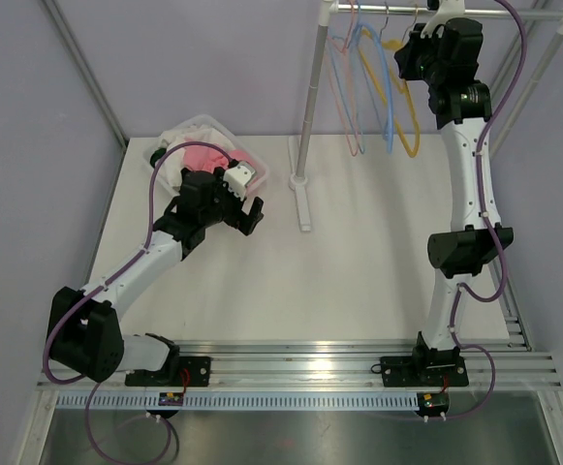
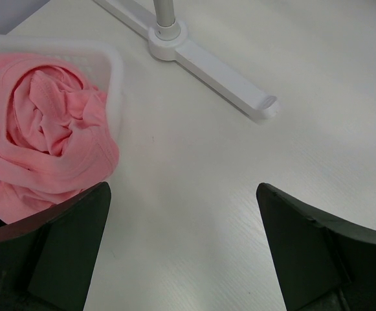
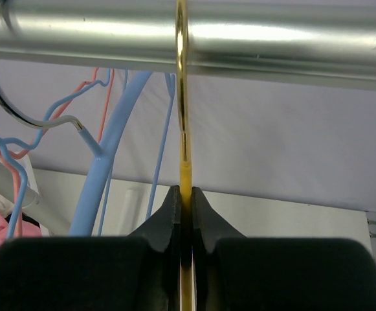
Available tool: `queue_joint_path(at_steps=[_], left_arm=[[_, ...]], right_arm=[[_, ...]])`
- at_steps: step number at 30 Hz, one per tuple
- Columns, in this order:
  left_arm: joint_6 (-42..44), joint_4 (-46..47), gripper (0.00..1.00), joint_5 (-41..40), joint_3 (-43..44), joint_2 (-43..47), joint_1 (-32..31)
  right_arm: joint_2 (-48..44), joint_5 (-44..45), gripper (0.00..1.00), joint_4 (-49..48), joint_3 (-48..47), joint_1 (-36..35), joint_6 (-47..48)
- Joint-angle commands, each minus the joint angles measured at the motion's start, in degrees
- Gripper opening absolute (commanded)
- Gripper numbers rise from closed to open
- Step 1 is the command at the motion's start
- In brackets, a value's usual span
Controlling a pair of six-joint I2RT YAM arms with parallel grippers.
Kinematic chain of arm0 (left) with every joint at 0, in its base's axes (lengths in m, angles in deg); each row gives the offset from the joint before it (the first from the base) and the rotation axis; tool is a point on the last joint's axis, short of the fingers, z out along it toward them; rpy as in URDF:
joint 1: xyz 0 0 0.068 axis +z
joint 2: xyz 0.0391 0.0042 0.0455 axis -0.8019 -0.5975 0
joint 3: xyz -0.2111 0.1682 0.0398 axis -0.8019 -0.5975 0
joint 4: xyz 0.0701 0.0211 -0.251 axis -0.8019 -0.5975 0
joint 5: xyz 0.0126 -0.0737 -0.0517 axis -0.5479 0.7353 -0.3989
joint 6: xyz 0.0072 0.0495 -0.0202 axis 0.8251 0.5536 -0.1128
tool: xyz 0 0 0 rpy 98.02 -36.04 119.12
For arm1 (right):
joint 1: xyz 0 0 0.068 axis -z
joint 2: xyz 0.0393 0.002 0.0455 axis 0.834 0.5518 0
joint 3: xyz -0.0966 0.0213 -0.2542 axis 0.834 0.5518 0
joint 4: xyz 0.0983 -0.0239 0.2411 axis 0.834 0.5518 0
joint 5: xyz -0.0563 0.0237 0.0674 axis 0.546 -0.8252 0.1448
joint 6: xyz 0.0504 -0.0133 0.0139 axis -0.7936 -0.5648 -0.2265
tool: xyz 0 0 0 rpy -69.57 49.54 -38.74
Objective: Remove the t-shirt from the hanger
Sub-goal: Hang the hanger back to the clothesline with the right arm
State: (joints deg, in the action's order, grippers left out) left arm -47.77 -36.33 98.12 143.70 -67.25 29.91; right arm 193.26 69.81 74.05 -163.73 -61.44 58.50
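Note:
The pink t-shirt (image 1: 206, 158) (image 2: 45, 129) lies crumpled in a white basket (image 1: 186, 126) (image 2: 77, 46) at the table's back left. My left gripper (image 1: 246, 214) (image 2: 184, 194) hovers just right of the basket over bare tabletop, open wide with nothing between its jaws. At the back right, the yellow hanger (image 1: 409, 116) (image 3: 185, 172) hangs by its hook from the metal rail (image 1: 475, 12) (image 3: 272, 39) and carries no cloth. My right gripper (image 1: 422, 37) (image 3: 185, 193) is raised to the rail and is shut on the hanger's neck just below the hook.
Bare blue hangers (image 1: 383, 87) (image 3: 113, 139) and a pink hanger (image 1: 344, 92) hang on the same rail, left of the yellow one. The rack's pole (image 1: 310, 97) and its white foot (image 1: 302, 199) (image 2: 207, 65) stand at the table's back middle.

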Motion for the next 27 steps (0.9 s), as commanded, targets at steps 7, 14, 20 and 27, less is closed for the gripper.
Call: queue_joint_path(at_steps=[7, 14, 20, 27], left_arm=[[0.6, 0.9, 0.99, 0.6, 2.5, 0.8, -0.5], [0.6, 0.8, 0.99, 0.5, 2.3, 1.0, -0.7], [0.7, 1.0, 0.99, 0.0, 2.1, 1.6, -0.9], [0.6, 0.7, 0.99, -0.3, 1.9, 2.5, -1.0]], right_arm=[[-5.6, -0.3, 0.31, -0.2, 5.0, 0.4, -0.4], [-10.5, 0.8, 0.62, -2.8, 10.6, 0.4, 0.1], [-16.0, 2.6, 0.77, -5.5, 17.0, 0.4, 0.1], [-25.7, 2.3, 0.77, -9.4, 29.2, 0.4, -0.1]])
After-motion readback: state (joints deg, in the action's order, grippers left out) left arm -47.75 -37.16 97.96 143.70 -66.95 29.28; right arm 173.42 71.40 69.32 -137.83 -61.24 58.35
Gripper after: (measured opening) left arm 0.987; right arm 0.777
